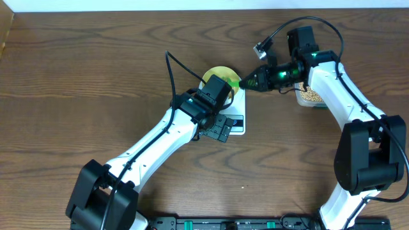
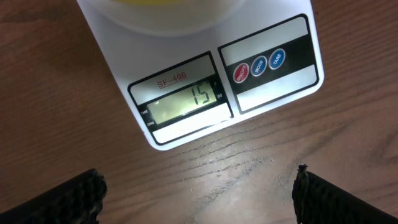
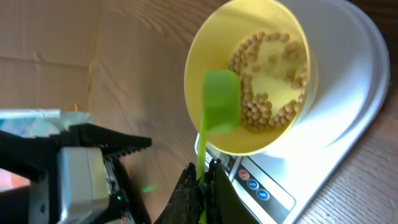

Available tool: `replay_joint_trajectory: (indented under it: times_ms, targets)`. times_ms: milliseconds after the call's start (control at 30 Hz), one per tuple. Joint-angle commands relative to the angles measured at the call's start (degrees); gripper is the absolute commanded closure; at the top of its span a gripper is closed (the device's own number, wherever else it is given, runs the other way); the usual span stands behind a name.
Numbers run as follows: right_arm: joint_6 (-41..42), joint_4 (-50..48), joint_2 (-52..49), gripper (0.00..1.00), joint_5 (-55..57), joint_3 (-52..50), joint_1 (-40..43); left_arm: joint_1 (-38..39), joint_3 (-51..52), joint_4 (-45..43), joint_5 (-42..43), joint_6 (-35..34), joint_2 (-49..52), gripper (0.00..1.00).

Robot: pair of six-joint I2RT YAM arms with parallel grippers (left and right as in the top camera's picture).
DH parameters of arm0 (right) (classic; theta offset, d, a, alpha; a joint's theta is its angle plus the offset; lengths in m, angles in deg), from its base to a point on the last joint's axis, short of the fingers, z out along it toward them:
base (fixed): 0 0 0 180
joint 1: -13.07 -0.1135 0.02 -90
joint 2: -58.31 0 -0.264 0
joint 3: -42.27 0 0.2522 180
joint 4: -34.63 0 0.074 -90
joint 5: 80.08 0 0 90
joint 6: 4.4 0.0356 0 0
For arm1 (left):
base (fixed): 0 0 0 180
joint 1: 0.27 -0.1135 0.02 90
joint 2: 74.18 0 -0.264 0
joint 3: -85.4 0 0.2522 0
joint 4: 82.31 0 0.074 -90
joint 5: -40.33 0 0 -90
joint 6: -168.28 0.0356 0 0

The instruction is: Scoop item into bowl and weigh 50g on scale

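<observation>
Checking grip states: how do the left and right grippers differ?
The left gripper is open and empty; the right gripper is shut on the green plastic spoon's handle. The left hangs by the white digital scale's display end; the right holds the spoon at the pale-yellow round bowl. Both have black fingers.

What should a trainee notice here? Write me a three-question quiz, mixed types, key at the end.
1. True or false: the bowl stands on the scale.
2. What does the right tool hold? A) a green scoop B) a clear tub C) nothing
3. Fill in: the number on the scale's display is ___.
Key: 1 true; 2 A; 3 15.
</observation>
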Motion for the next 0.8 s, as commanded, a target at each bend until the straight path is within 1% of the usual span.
replay_joint_trajectory:
  times_ms: [0, 133, 233, 567, 767]
  targets:
    - [-4.5, 0.4, 0.5, 0.99, 0.4, 2.5, -0.1, 0.1, 0.1, 0.0, -0.7, -0.5, 0.1, 0.02]
    - [-4.7, 0.9, 2.4, 0.99, 6.4, 3.9, -0.2, 0.1, 0.1, 0.0, -0.7, -0.5, 0.1, 0.02]
    - [-7.5, 0.8, 4.3, 0.99, 9.1, 4.0, -0.2, 0.0, 0.1, 0.0, -0.7, -0.5, 0.1, 0.02]
    - [-15.8, 0.6, 10.7, 0.99, 11.4, 4.0, -0.6, 0.1, 0.1, 0.0, -0.7, -0.5, 0.1, 0.02]
    - [-20.4, 0.6, 11.7, 0.99, 14.0, 4.0, -1.8, 0.1, 0.1, 0.0, -0.7, -0.5, 0.1, 0.02]
